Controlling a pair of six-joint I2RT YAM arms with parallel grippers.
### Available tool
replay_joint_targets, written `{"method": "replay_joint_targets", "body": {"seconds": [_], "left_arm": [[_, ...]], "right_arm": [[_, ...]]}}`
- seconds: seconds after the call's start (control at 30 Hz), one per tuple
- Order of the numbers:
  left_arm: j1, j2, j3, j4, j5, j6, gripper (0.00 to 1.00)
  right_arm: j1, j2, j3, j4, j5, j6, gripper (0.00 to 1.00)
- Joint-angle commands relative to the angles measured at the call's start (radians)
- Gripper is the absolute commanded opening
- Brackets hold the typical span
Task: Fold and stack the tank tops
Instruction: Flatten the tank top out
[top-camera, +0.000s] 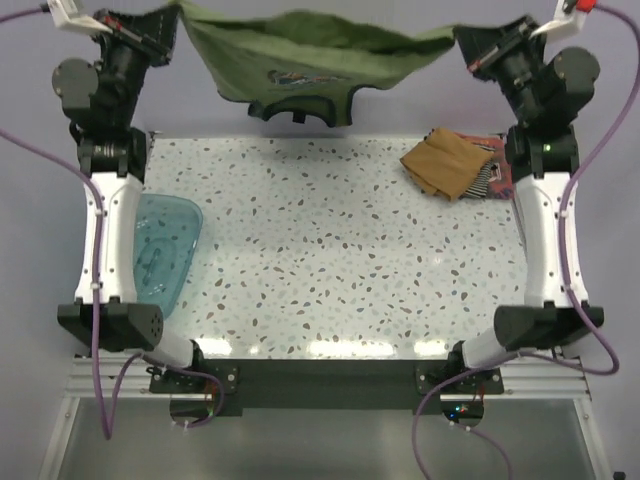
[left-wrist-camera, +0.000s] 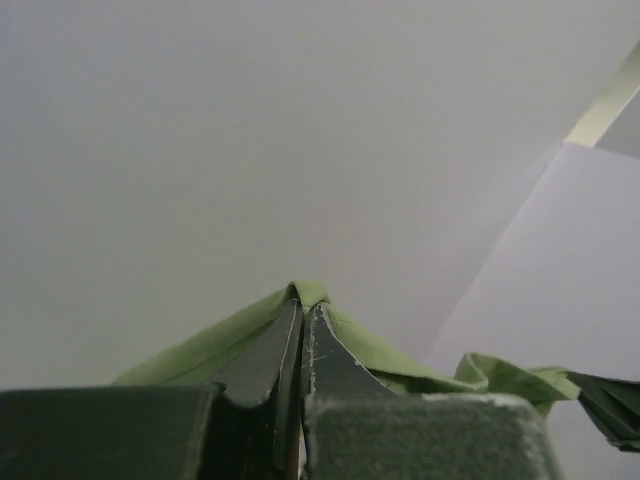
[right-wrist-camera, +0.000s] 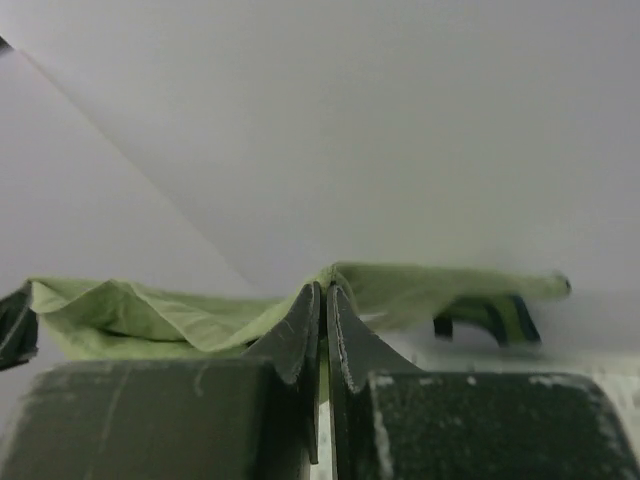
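Tension between my left pincer (left-wrist-camera: 302, 312) and right pincer (right-wrist-camera: 322, 296), each clamped shut on a corner of the olive green tank top (top-camera: 300, 50), holds it spread in the air above the far edge of the counter (top-camera: 330, 270), ready, I judge, to lay flat for folding.

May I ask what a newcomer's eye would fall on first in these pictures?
The olive green tank top hangs stretched above the far edge of the table, the left gripper and right gripper each shut on an end. The tan-brown tank top lies folded on others at the far right corner; a teal tub lies at the left edge.
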Motion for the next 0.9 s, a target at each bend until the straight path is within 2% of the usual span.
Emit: {"method": "replay_joint_targets", "body": {"seconds": [0.0, 0.03, 0.07, 0.1, 0.17, 0.2, 0.27, 0.37, 0.53, 0.77, 0.87], "left_arm": [[-0.008, -0.121, -0.389, 0.100, 0.076, -0.059, 0.00], [-0.009, -0.199, -0.481, 0.100, 0.084, -0.076, 0.00], [-0.009, -0.237, -0.573, 0.104, 0.093, -0.087, 0.00], [-0.009, -0.274, -0.739, 0.086, 0.104, -0.096, 0.00], [-0.012, -0.404, -0.907, 0.019, 0.075, -0.130, 0.00], [-0.015, -0.449, -1.054, -0.018, 0.069, -0.135, 0.00], [-0.017, -0.563, -1.170, -0.150, 0.046, -0.118, 0.00], [-0.029, -0.673, -1.396, -0.323, 0.059, -0.081, 0.00], [-0.032, -0.756, -1.526, -0.563, 0.038, 0.006, 0.00], [-0.037, -0.814, -1.543, -0.782, 0.006, 0.028, 0.00], [-0.035, -0.877, -1.561, -0.851, 0.003, 0.020, 0.00]], "right_arm": [[0.006, -0.120, -0.387, 0.036, -0.047, -0.001, 0.00], [0.006, -0.158, -0.480, 0.050, -0.051, -0.003, 0.00], [0.009, -0.203, -0.656, 0.048, -0.053, 0.005, 0.00], [0.009, -0.278, -0.739, 0.044, -0.053, 0.011, 0.00], [0.007, -0.353, -0.952, -0.020, -0.042, -0.006, 0.00], [0.009, -0.417, -1.020, -0.037, -0.038, -0.007, 0.00], [0.009, -0.459, -1.180, -0.080, -0.042, -0.027, 0.00], [0.007, -0.510, -1.318, -0.224, -0.012, -0.079, 0.00], [0.006, -0.504, -1.412, -0.410, 0.080, -0.125, 0.00], [0.006, -0.524, -1.478, -0.579, 0.157, -0.127, 0.00], [0.006, -0.554, -1.474, -0.626, 0.127, -0.097, 0.00]]}}
